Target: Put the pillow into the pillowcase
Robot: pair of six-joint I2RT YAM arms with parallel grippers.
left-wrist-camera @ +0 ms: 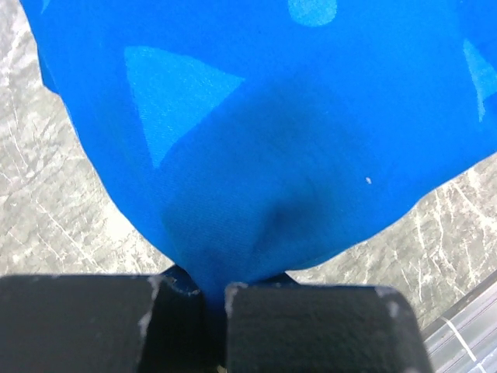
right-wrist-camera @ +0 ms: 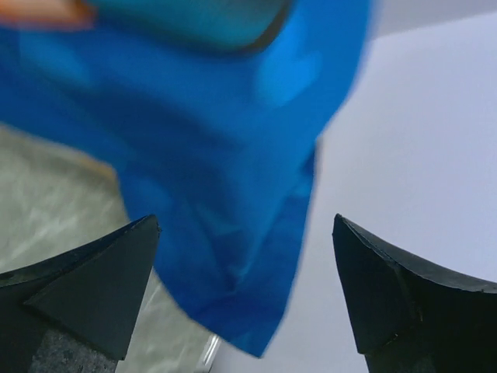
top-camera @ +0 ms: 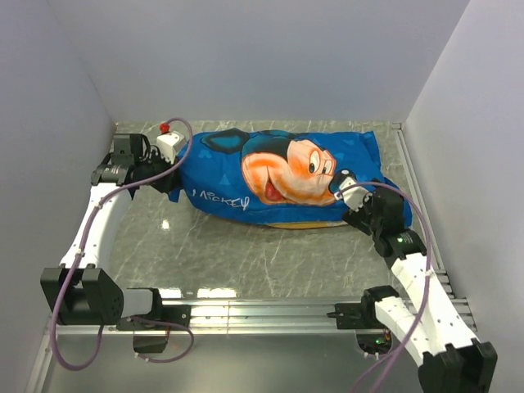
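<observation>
The pillowcase (top-camera: 278,176) is laid blue face up across the far half of the table (top-camera: 229,254), its cartoon mouse face turned upward and a thin orange-yellow strip shown along its near edge. It is rounded out and plump; the pillow itself is hidden from view. At the table's far left, the left gripper (left-wrist-camera: 213,291) is pressed together on a fold of the blue cloth, which is drawn into the narrow slit between its black fingers (left-wrist-camera: 311,326). Toward the table's right side, the right gripper (right-wrist-camera: 247,225) is held spread wide, and a loose blue corner of the case is seen hanging between its fingertips, apart from both.
</observation>
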